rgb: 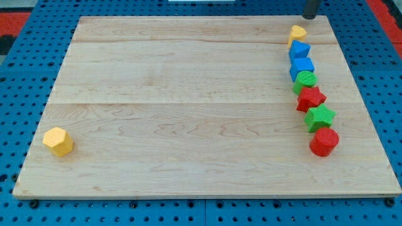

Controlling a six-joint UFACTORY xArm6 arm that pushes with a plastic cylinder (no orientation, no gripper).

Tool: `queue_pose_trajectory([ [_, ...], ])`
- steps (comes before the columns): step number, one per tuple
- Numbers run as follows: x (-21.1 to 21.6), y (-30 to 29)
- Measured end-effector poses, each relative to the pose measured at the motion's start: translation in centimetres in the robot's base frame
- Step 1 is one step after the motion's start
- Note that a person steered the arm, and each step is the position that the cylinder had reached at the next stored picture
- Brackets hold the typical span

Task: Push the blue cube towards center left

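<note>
The blue cube (302,67) sits in a column of blocks near the board's right edge. Just above it is another blue block (299,50) of unclear shape, and just below it, touching, is a green cylinder (306,80). My tip (310,17) shows at the view's top edge as a dark rod end. It is up and slightly right of a yellow block (298,32) that heads the column, and apart from the blue cube.
Below the green cylinder the column continues with a red star (310,98), a green star (320,117) and a red cylinder (324,142). A yellow hexagonal block (58,141) lies at the lower left of the wooden board (188,94).
</note>
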State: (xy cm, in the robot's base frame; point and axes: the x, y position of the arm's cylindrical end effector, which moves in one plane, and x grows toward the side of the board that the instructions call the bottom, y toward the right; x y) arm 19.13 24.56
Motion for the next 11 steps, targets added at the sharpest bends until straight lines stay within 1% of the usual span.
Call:
queue_pose_trajectory([
  [3, 0.0, 4.6],
  [5, 0.0, 5.5],
  [6, 0.0, 8.2],
  [7, 1.5, 9.9],
  [8, 9.8, 9.4],
  [9, 13.1, 3.3],
  [10, 16.3, -0.5],
  [11, 15.2, -1.6],
])
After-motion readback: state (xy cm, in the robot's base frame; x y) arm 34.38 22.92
